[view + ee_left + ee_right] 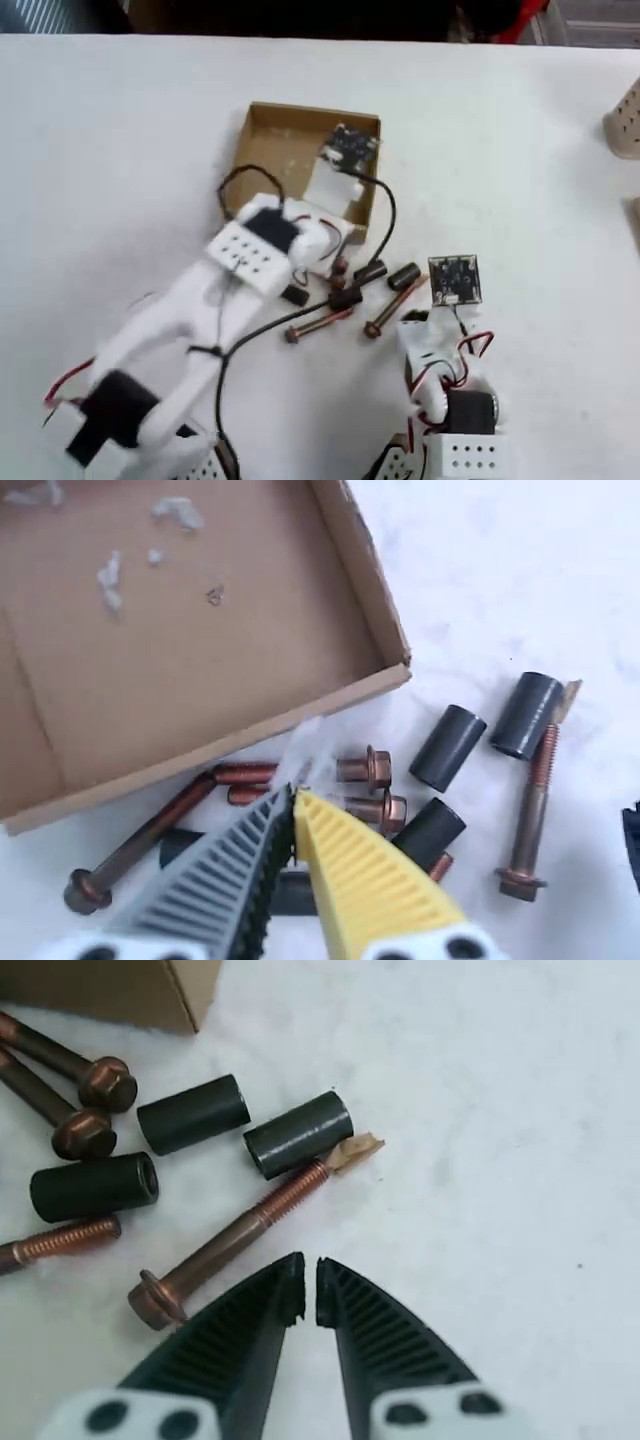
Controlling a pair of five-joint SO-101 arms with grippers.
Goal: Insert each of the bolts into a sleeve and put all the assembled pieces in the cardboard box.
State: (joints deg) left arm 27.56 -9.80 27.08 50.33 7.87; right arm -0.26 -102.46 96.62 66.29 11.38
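Observation:
The cardboard box lies open at the table's middle, holding only a few white scraps in the left wrist view. In front of its near wall lie several copper bolts and four black sleeves, all loose. My left gripper, grey and yellow fingers shut on a thin, see-through whitish scrap, hovers over the bolt heads by that wall. My right gripper is shut just short of a long bolt whose tip touches a sleeve. Two more sleeves lie beside it.
A black cable loops from the left arm's wrist camera over the box's right wall. A small cardboard scrap lies at the long bolt's tip. A beige pegged object stands at the table's right edge.

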